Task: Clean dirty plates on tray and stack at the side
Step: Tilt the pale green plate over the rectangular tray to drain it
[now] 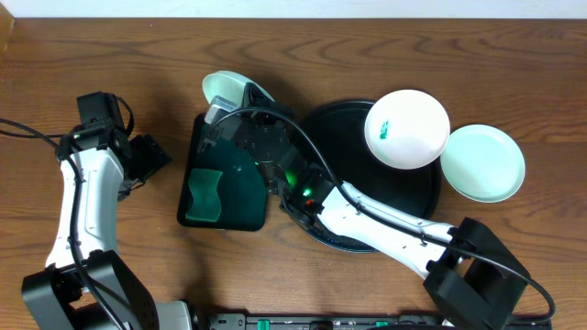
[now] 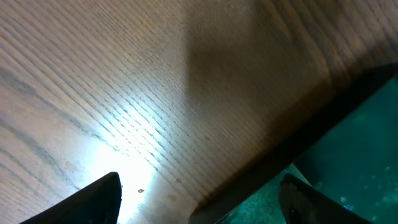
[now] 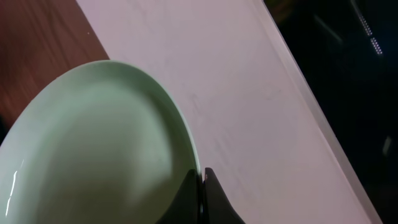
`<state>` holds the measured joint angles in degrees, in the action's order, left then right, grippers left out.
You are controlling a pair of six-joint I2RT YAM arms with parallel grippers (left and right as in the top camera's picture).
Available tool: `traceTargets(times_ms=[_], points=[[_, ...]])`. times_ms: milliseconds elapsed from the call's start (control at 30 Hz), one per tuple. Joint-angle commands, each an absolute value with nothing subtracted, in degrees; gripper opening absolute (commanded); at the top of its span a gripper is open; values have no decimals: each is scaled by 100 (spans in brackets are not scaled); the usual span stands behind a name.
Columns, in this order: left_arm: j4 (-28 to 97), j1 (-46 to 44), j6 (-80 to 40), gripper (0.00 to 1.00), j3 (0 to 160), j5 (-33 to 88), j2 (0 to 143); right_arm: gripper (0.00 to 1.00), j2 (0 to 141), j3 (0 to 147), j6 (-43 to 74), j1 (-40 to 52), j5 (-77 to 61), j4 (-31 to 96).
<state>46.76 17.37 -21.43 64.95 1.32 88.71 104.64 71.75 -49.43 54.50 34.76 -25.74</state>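
The right gripper is clamped on the rim of a mint-green plate, held tilted beyond the sponge tray's far edge. It looks stiff, glossy, probably slippery and breakable, so a rim hold suits it. The left gripper gapes empty.

Soft, even light fills the sharp overhead view, where the white round plate on the right looks almost washed out and the brown wooden table shows clear grain. The left wrist view shows bright glare on the near-left wood and dim shadow to the right. The right wrist view is close and blurred, its pale mint-green round plate softly lit.
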Motion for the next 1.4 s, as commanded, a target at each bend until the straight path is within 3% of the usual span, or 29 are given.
traceTargets(times_ms=[0,733,1367], points=[[4711,1763,-2174,81,6598,97,8807,1,10460,7303,-5207,5487,3531,-2617],[4711,1763,-2171,81,6598,97,8807,1,10460,7303,-5555,5496,3629,-2749],[4711,1761,-2174,81,6598,97,8807,1,10460,7303,-4696,5513,3898,-2899]])
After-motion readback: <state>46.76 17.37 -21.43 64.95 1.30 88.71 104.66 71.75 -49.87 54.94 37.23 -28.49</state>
